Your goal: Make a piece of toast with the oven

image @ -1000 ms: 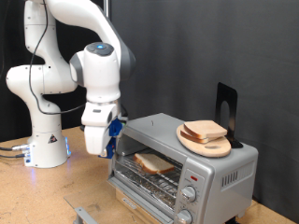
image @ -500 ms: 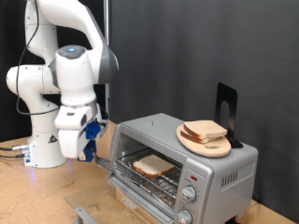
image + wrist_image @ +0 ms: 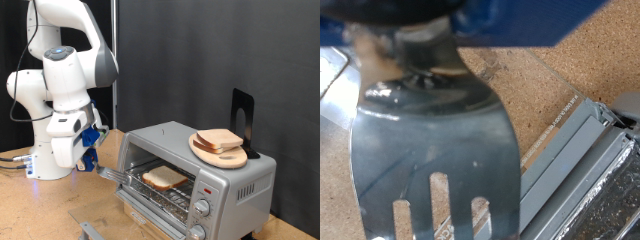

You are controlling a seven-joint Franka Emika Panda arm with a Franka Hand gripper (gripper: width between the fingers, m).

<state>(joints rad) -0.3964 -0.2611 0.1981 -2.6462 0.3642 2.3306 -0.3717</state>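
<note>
Currently the tool (image 3: 90, 150) is clamped on a metal fork-like spatula (image 3: 430, 150), whose tines reach toward the oven (image 3: 195, 175) at the exterior view's right. Piece of toast (image 3: 164, 178) lies flat on the wire rack inside the open oven, just beyond the spatula tip. Two more bread slices rest on the round wooden board (image 3: 222, 155) atop the oven, well apart from the tool.

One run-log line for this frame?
gripper: holds fork, left of oven | toast: on rack inside | door: open
</note>
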